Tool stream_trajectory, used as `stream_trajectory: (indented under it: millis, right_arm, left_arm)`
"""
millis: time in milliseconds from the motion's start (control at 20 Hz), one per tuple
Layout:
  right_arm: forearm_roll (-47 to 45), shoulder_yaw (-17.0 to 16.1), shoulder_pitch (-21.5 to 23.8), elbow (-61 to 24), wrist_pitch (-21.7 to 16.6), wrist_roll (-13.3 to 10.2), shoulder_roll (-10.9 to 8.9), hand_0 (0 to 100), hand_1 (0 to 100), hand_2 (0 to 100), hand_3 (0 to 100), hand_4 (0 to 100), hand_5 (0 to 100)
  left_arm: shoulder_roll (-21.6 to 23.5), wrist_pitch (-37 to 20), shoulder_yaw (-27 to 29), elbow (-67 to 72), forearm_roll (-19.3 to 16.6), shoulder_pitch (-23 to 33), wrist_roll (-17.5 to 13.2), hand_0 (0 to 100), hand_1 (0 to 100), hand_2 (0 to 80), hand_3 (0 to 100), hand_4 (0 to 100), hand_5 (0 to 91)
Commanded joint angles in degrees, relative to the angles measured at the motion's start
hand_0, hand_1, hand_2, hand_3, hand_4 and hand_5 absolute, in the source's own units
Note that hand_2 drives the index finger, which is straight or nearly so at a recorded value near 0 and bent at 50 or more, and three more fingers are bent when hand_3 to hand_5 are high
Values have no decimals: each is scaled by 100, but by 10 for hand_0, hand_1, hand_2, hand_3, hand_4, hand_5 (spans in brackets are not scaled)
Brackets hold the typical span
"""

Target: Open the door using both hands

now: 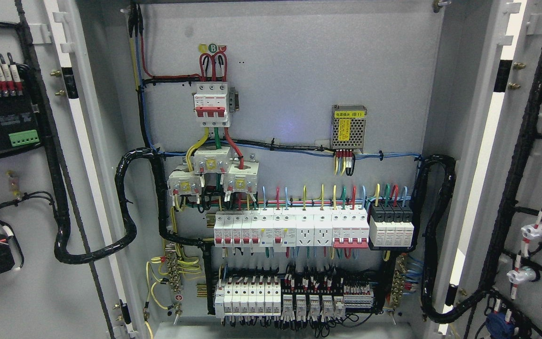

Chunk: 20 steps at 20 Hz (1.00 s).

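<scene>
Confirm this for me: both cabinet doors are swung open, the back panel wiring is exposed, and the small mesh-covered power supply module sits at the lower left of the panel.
Not quite. The power supply module sits at the upper right of the back panel, not the lower left, as the head view shows. The rest holds: the left door and right door are swung open and the wiring is exposed.

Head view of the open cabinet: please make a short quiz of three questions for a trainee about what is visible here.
1. True or false: both doors, the left door and the right door, stand open, so the back panel shows.
2. Multiple choice: where is the small metal box with the yellow label? A) upper right of the back panel B) on the left door C) bottom left corner
3. Fill in: the thick black cable bundle loops from the left door into the ____.

Key: 1 true; 2 A; 3 cabinet. No robot hand is in view.
</scene>
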Motion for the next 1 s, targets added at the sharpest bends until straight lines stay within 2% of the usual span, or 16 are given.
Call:
stream_trajectory:
  millis: [0,150,300,551,701,801,951]
  right_arm:
    - [16,354,182,1404,-21,29,412,226,0,0,0,0,0]
    - [16,520,182,1993,-39,29,517,226,0,0,0,0,0]
    - [7,600,182,2494,-39,37,649,226,0,0,0,0,0]
    - [50,811,138,3223,-4,37,728,226,0,0,0,0,0]
    - [208,820,76,3785,-3,46,895,226,0,0,0,0,0]
    - [497,785,-90,4259,-3,46,1105,226,0,0,0,0,0]
    - [675,750,-678,5409,14,37,1474,226,0,0,0,0,0]
  left_arm:
    - [133,411,-137,484,-8,474,48,0,0,0,0,27,0]
    - [168,737,-137,818,-8,816,48,0,0,0,0,27,0]
    - [186,782,-146,1353,-52,1115,48,0,0,0,0,27,0]
    - [186,1019,-155,2293,-52,1134,-5,0,0,0,0,27,0]
    - [186,1133,-172,2926,-61,1116,-5,0,0,0,0,27,0]
    - [186,1238,-190,3365,-52,1090,-5,0,0,0,0,27,0]
    - [186,1283,-304,4217,-52,897,-5,0,0,0,0,27,0]
